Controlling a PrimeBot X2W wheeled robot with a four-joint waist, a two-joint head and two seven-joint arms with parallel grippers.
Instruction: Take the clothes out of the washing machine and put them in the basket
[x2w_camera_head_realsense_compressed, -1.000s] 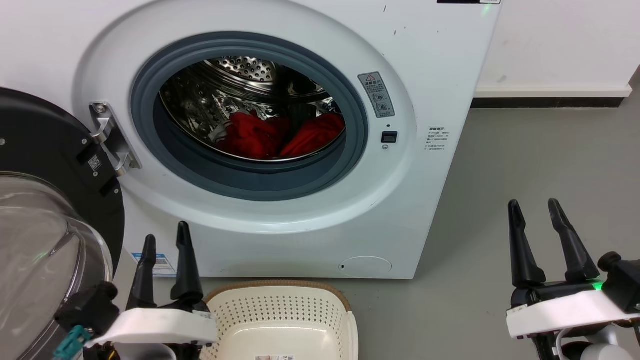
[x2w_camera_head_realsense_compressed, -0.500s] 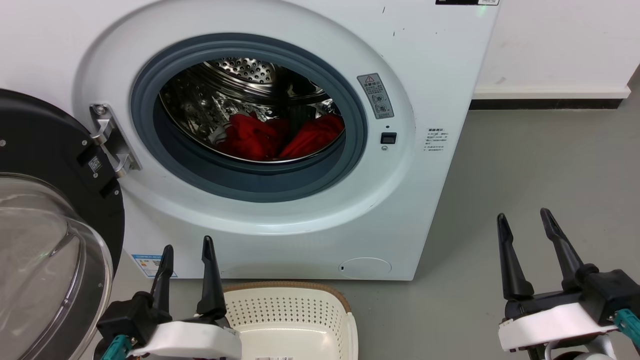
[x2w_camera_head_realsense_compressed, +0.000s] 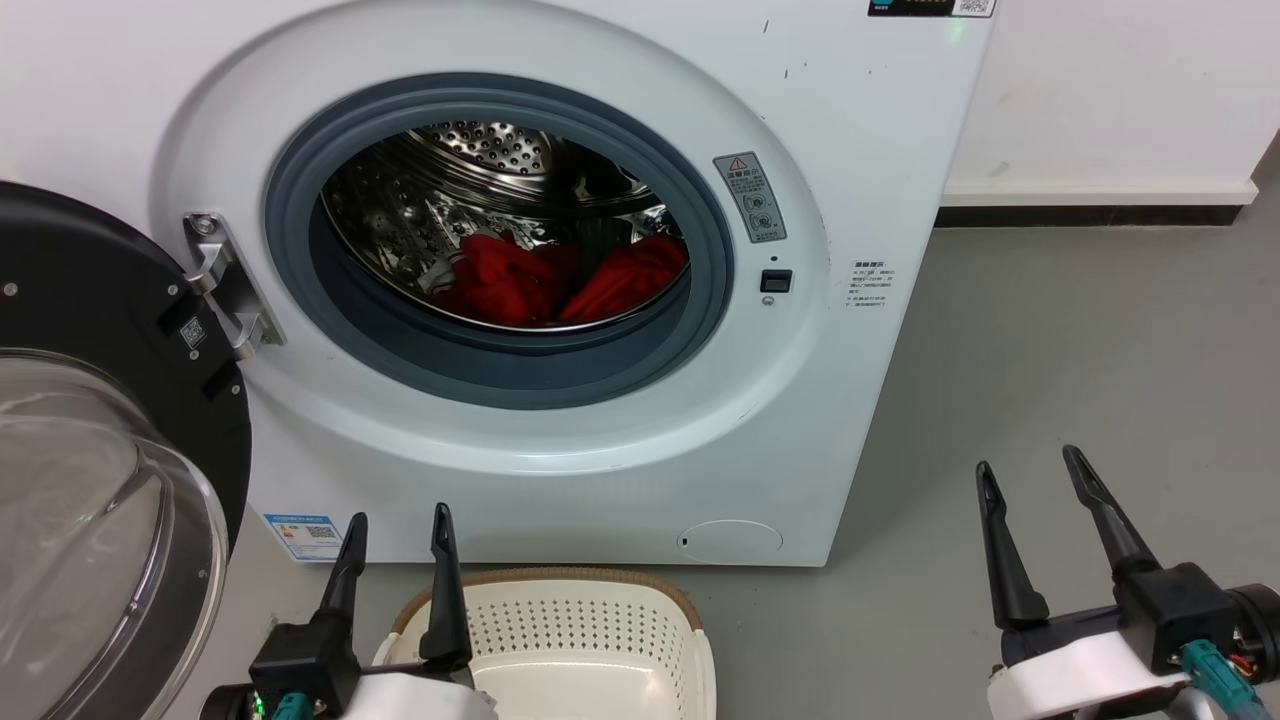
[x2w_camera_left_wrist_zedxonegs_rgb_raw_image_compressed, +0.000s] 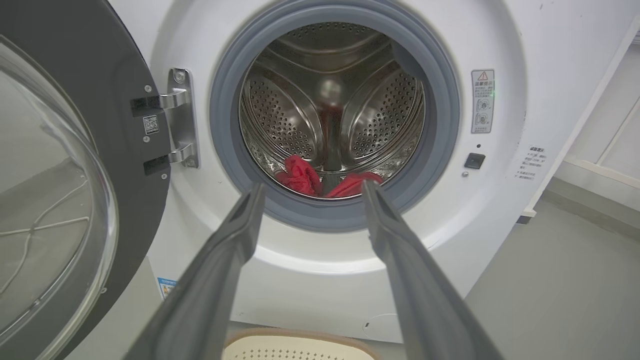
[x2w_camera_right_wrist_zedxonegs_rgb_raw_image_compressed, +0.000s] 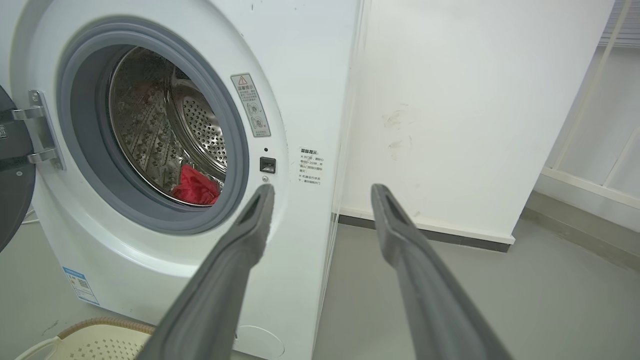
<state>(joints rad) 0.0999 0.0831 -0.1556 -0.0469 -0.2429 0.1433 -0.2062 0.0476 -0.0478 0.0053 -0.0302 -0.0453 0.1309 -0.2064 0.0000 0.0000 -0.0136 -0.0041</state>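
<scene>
The white washing machine (x2w_camera_head_realsense_compressed: 850, 150) stands with its glass door (x2w_camera_head_realsense_compressed: 90, 480) swung wide to the left. Red clothes (x2w_camera_head_realsense_compressed: 560, 280) lie in two heaps at the bottom of the steel drum (x2w_camera_left_wrist_zedxonegs_rgb_raw_image_compressed: 325, 180) (x2w_camera_right_wrist_zedxonegs_rgb_raw_image_compressed: 196, 186). The cream basket (x2w_camera_head_realsense_compressed: 560, 640) sits on the floor right in front of the machine (x2w_camera_left_wrist_zedxonegs_rgb_raw_image_compressed: 300, 345) (x2w_camera_right_wrist_zedxonegs_rgb_raw_image_compressed: 85, 340). My left gripper (x2w_camera_head_realsense_compressed: 397, 525) is open and empty, low at the basket's left rim and well short of the porthole (x2w_camera_left_wrist_zedxonegs_rgb_raw_image_compressed: 310, 187). My right gripper (x2w_camera_head_realsense_compressed: 1030, 470) is open and empty over the floor right of the machine (x2w_camera_right_wrist_zedxonegs_rgb_raw_image_compressed: 322, 190).
Grey floor (x2w_camera_head_realsense_compressed: 1080, 340) stretches to the right of the machine up to a white wall with a dark skirting strip (x2w_camera_head_realsense_compressed: 1090, 212). The open door fills the left side and juts toward me. A metal hinge (x2w_camera_head_realsense_compressed: 225, 290) sticks out beside the porthole.
Both grippers have dropped lower in the head view, the left one sliding right toward the basket, the right one drifting slightly left. The camera tilted a little. The clothes have not moved.
</scene>
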